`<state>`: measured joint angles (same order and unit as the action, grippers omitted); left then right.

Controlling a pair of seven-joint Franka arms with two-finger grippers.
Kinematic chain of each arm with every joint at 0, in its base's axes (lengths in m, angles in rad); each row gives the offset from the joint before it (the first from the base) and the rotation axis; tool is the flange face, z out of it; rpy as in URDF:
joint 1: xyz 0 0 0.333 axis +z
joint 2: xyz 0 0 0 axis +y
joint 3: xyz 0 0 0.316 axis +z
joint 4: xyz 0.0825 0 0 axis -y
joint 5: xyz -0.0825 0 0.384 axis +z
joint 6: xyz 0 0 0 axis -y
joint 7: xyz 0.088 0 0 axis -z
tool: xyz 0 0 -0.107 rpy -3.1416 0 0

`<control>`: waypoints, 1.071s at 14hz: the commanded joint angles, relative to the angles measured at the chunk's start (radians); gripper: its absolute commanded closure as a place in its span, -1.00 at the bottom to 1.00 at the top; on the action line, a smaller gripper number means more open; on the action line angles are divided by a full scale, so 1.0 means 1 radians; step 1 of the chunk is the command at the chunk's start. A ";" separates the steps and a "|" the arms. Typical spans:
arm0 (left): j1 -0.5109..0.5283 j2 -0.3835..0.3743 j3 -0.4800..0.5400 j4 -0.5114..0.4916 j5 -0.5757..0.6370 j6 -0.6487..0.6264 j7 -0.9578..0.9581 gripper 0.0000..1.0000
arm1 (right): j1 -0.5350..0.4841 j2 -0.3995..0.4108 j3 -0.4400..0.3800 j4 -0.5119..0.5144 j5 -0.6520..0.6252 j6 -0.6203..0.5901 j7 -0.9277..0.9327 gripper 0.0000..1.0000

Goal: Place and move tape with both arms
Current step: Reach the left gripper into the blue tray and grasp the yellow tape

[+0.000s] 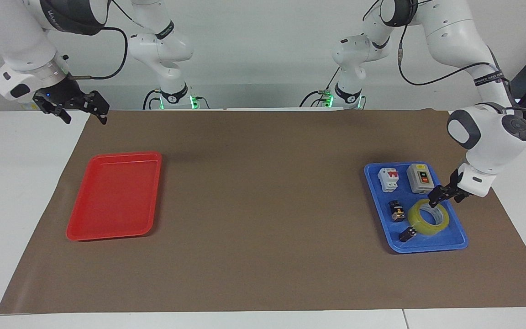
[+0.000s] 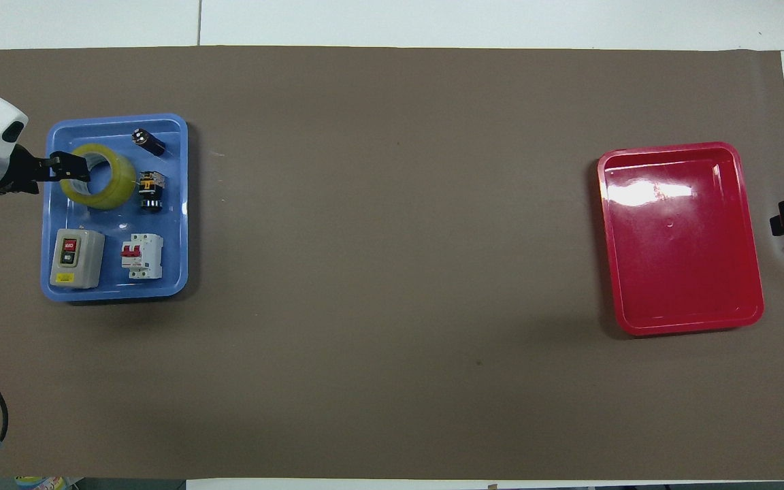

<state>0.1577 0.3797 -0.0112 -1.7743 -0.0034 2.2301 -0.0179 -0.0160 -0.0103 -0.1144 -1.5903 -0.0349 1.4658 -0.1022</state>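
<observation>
Reaching down, your left gripper point(image 1: 443, 195), jaws wide, sits just over the tape point(image 1: 428, 218). The tape's rim lies at its seven o'clock in the facing view. Your right gripper point(image 1: 81, 111) waits, open.

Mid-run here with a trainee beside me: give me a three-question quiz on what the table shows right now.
1. True or false: the tape lies in the blue tray.
2. Which gripper is right over the tape? A) left gripper B) right gripper
3. Fill in: the red tray holds ____.

Key:
1. True. It shares the tray with a grey switch box, a white breaker and two small black parts.
2. A. It is open at the roll's rim; the right gripper waits, open, above the table edge at its own end.
3. Nothing.
</observation>
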 commanded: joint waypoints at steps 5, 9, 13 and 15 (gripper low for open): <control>0.020 0.036 -0.003 -0.040 0.020 0.065 -0.085 -0.84 | -0.004 -0.010 0.002 -0.005 0.013 0.013 -0.017 -1.00; 0.006 0.030 -0.003 -0.079 0.020 0.095 -0.089 -0.78 | -0.002 -0.010 0.004 -0.007 0.013 0.013 -0.017 -1.00; 0.000 0.025 -0.003 -0.099 0.020 0.105 -0.093 -0.27 | -0.002 -0.010 0.004 -0.007 0.013 0.011 -0.017 -1.00; -0.001 0.024 -0.003 -0.100 0.022 0.103 -0.093 0.99 | -0.002 -0.011 0.004 -0.007 0.013 0.013 -0.017 -1.00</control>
<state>0.1618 0.4178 -0.0172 -1.8430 -0.0033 2.3059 -0.0886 -0.0149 -0.0103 -0.1131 -1.5903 -0.0348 1.4658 -0.1022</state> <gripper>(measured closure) 0.304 0.000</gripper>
